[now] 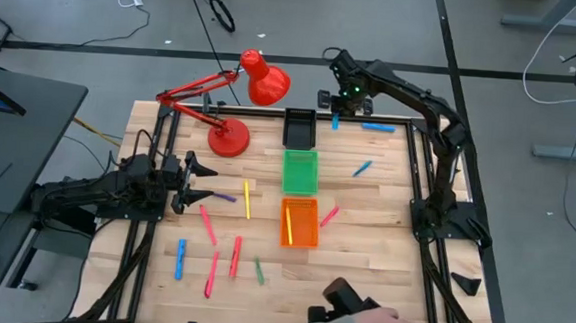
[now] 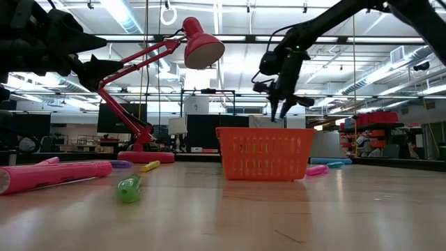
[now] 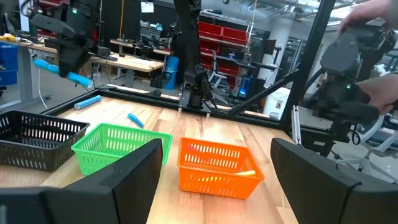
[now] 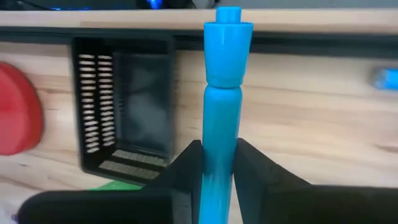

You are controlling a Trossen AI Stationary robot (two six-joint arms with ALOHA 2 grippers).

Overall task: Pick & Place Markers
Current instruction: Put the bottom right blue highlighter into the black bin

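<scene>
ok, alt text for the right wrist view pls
The right gripper is shut on a blue marker that sticks out past its fingers, above a wooden table. An empty black basket sits beside it, with a red lamp base at the edge.

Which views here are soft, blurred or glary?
Low view: the nearest pink marker and green marker are out of focus, and the ceiling lights glare. Right wrist view: the background behind the blue marker in the right gripper looks blurred. High view: evenly lit, no strong shadows.
</scene>
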